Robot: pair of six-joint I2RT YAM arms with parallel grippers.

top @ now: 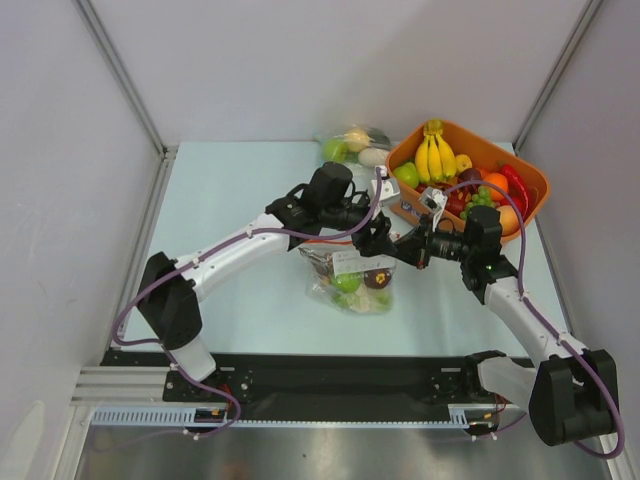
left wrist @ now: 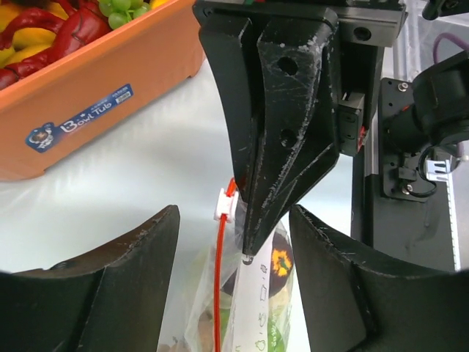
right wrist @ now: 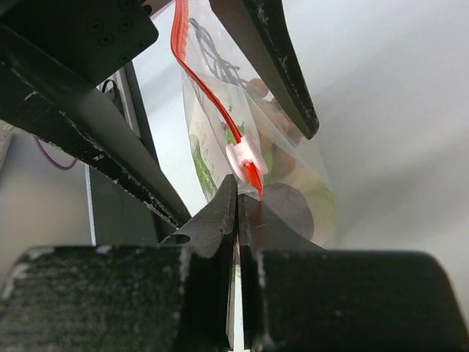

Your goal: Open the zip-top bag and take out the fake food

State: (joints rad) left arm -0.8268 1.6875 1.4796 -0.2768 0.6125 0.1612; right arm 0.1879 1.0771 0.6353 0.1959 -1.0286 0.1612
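Roughly centred on the surface (top: 240, 180): zip-top bag (top: 362, 265) with fake food (top: 347, 283) inside, green and maroon pieces showing through, red zip strip (right wrist: 205, 81) along its far edge. Pinches the bag's plastic just beside the white slider (right wrist: 244, 156) with the right gripper (right wrist: 237, 187), fingers (right wrist: 209, 224) pressed together. Straddles that pinch with the left gripper (left wrist: 234, 213), spread wide, orange tub (top: 535, 180) just beyond.

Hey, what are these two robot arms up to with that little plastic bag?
They are trying to open a zip-top bag of fake food. The right gripper is shut on the bag's edge beside the white slider. The left gripper is open, one finger on either side of the bag's mouth. The food is inside the bag for now; an orange tub of other toy fruit stands nearby.
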